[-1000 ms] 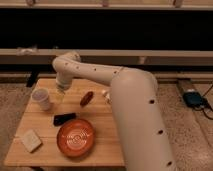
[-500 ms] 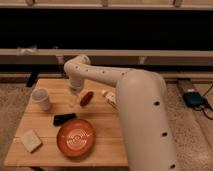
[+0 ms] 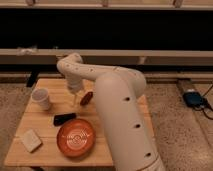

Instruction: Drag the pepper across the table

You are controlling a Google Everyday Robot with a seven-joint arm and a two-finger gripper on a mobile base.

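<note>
The pepper (image 3: 86,98), small, dark red and elongated, lies on the light wooden table (image 3: 50,127) near its far middle. My white arm reaches over the table from the right and bends down at the far edge. My gripper (image 3: 76,98) hangs just left of the pepper, low over the tabletop and very close to it. It does not touch the pepper.
A white cup (image 3: 41,98) stands at the far left. A flat black block (image 3: 65,119) lies in the middle, with a round orange-red plate (image 3: 75,137) in front of it. A pale tan block (image 3: 31,140) lies at the near left corner. My arm covers the table's right side.
My arm's wrist end has swung right, from near the cup towards the pepper, and the gripper now sits right beside it. The pepper has not visibly moved.
</note>
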